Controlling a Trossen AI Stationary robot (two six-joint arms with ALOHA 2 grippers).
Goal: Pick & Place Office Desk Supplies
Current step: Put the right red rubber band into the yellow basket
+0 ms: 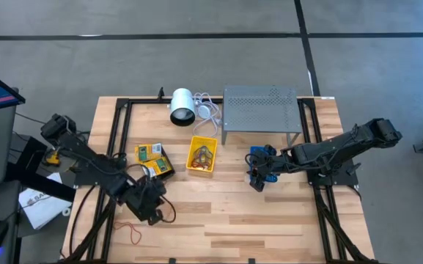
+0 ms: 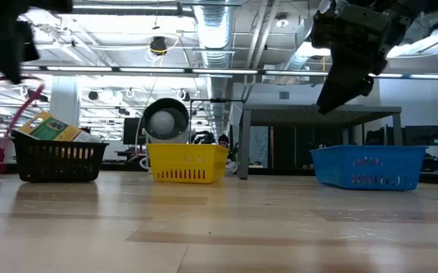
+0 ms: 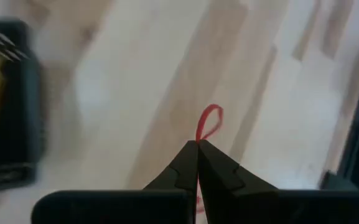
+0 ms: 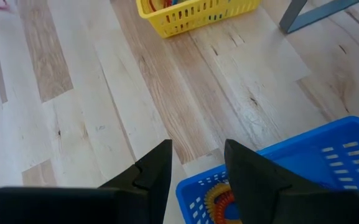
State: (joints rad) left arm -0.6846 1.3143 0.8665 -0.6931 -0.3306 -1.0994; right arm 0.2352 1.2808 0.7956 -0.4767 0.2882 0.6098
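The left gripper (image 3: 197, 146) hangs above the table's near left part, jaws pressed together on a thin red rubber band (image 3: 208, 123) whose loop sticks out past the tips. The black bin (image 1: 155, 166) with yellow-and-green packets (image 1: 148, 153) sits just beyond it, and the yellow bin (image 1: 201, 155) stands mid-table. The right gripper (image 4: 196, 160) hovers over the blue bin (image 4: 328, 163) at right, jaws partly apart and holding nothing. Another red band (image 1: 127, 229), probably, lies near the front left edge.

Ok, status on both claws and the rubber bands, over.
Left claw shut on a red rubber band, clear of the table. Right claw open, empty, above the blue bin. Nothing in the way.
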